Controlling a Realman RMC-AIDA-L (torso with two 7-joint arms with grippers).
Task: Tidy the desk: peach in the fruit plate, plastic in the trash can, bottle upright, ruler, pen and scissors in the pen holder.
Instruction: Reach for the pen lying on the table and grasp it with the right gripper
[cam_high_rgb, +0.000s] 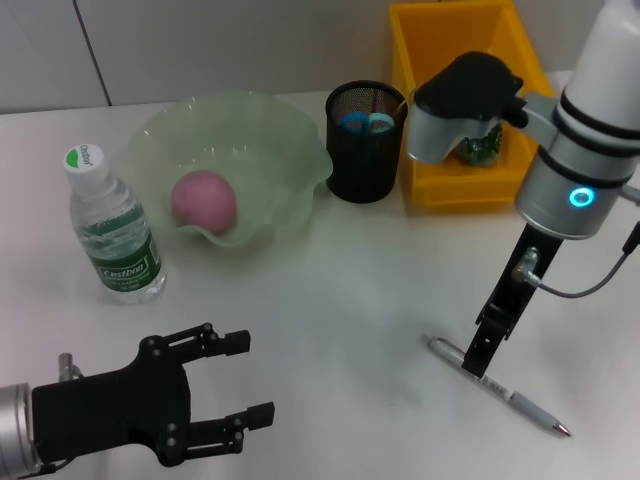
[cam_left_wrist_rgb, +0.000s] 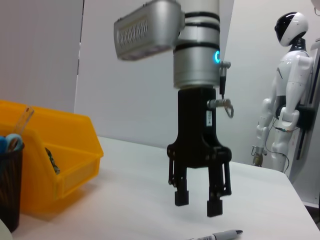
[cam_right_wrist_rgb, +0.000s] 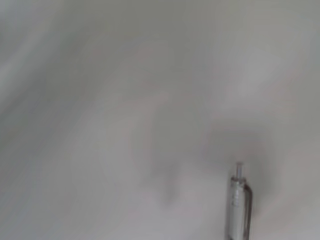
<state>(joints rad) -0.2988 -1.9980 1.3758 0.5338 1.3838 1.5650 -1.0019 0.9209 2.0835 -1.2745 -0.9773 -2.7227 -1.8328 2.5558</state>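
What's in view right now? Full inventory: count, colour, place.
peach: 1, pink, inside the fruit plate
fruit plate: 1, pale green, wavy rim, back of table
bottle: 1, clear with green label and white cap, upright, left of the plate
pen holder: 1, black mesh, between plate and bin; blue scissor handles show inside
trash can: 1, yellow bin, back right, something green inside
pen: 1, silver, lying on the table front right
humanoid robot: 1, white, standing in the background of the left wrist view
left tool: 1, black, open, low at front left, holding nothing
right tool: 1, black, open, pointing down just above the pen
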